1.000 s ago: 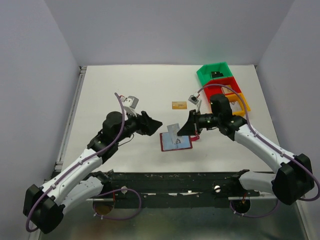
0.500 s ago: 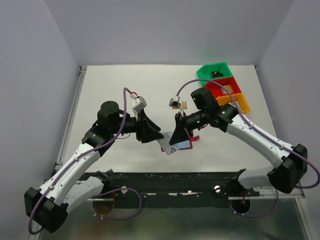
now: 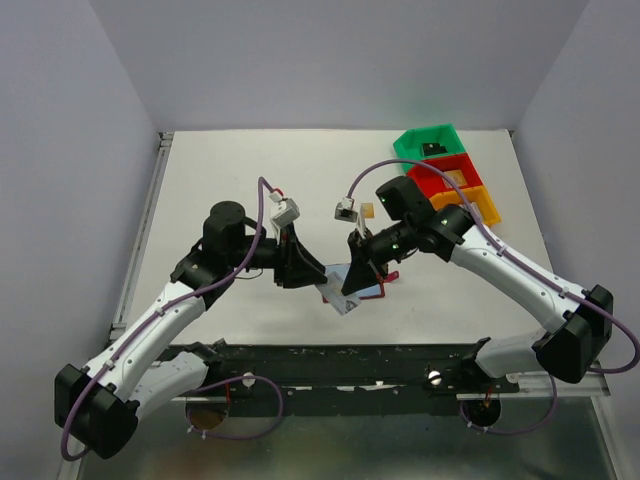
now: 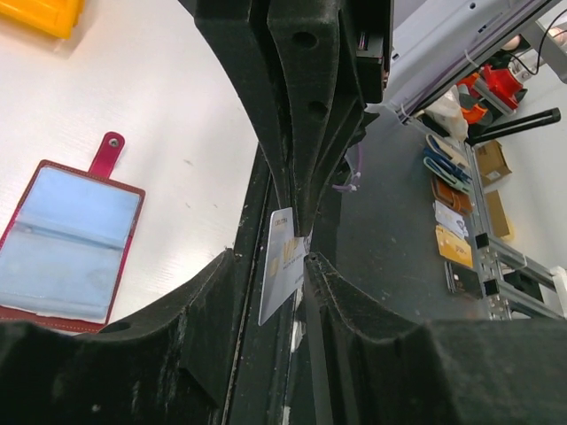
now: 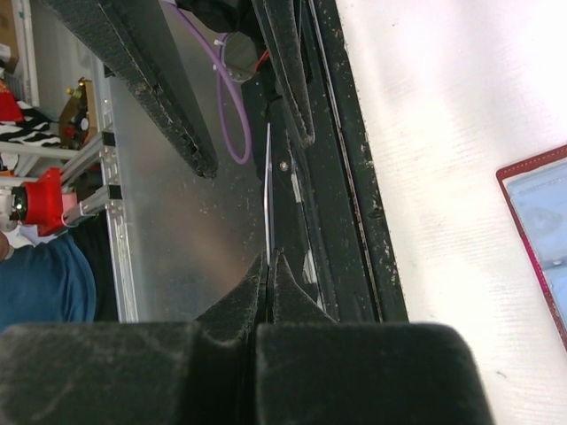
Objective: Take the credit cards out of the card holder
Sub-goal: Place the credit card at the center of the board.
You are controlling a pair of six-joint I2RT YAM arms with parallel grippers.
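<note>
Over the near middle of the bench [image 3: 250, 170], both arms meet nose to nose, with one silver-grey card [image 4: 282, 274] up in the air between them. The right tool [image 5: 267, 258] is pinched tight on that card; from its own camera you only see the card edge-on, a thin line sticking out of the closed fingertips. The left tool [image 3: 305, 268] is straddling the other end. Its fingers [image 4: 208, 305] sit apart on either side of the card, and there's a visible gap on one side, so I wouldn't call it a grip.

The card holder [image 4: 71, 243] lies flat on the bench just below and beside the two tools. It's opened out, light blue lining up, snap tab pointing to the right. Can't tell if any cards are tucked inside.

A gold-tan card [image 3: 368, 210] lies on the bench farther back, next to the right wrist. Green bin [image 3: 408, 152], red bin [image 3: 470, 165] and orange bin [image 3: 487, 208] are lined up at the far right.
</note>
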